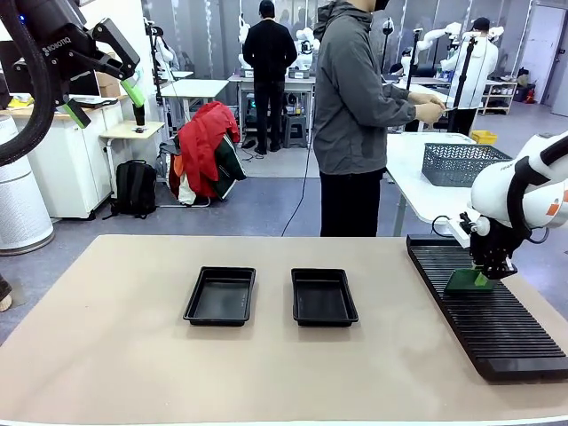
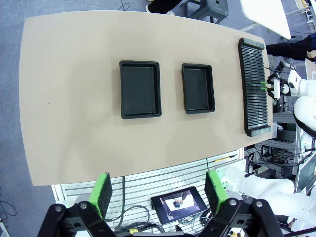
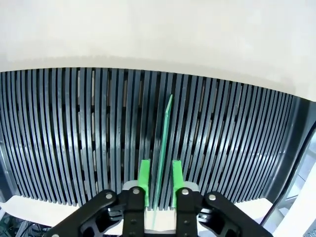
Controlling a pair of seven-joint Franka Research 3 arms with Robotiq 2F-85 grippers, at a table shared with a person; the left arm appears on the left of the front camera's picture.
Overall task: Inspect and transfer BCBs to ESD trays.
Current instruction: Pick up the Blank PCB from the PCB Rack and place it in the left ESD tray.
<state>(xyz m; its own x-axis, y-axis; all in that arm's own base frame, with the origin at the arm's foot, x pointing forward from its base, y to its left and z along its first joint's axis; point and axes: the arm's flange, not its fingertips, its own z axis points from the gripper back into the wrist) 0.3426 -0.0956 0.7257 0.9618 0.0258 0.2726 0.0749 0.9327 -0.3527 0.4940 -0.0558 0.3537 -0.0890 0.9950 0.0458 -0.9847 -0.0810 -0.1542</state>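
A beige table (image 1: pixel 106 355) stands in a wide workshop with a grey floor. Over its right part the right pincer (image 3: pixel 160 180) hangs above a long black slotted rack (image 1: pixel 497 328). Its two green pads (image 3: pixel 143 173) stand only a little apart. A BCB (image 3: pixel 165 133), thin and green, stands on its edge in one slot of the rack and passes between them. In the right wrist view we see a narrow dark gap on each side of the board, so the pads are not pressing it. In that view the board runs from the pads toward 12 o'clock.

In the front view, toward 9 o'clock from this pincer, the nearer ESD tray (image 1: pixel 324 297) lies flat on the table. In the same direction, a little apart from it, lies the farther ESD tray (image 1: pixel 220 297). Both show a bare black bottom.

The left pincer (image 2: pixel 159 192) hangs high at 10 o'clock of the front view, well above the table, with its fingers wide apart. At 12 o'clock, behind the far edge, a person (image 1: pixel 355 106) in a grey jacket stands turned sideways, hands at another table.
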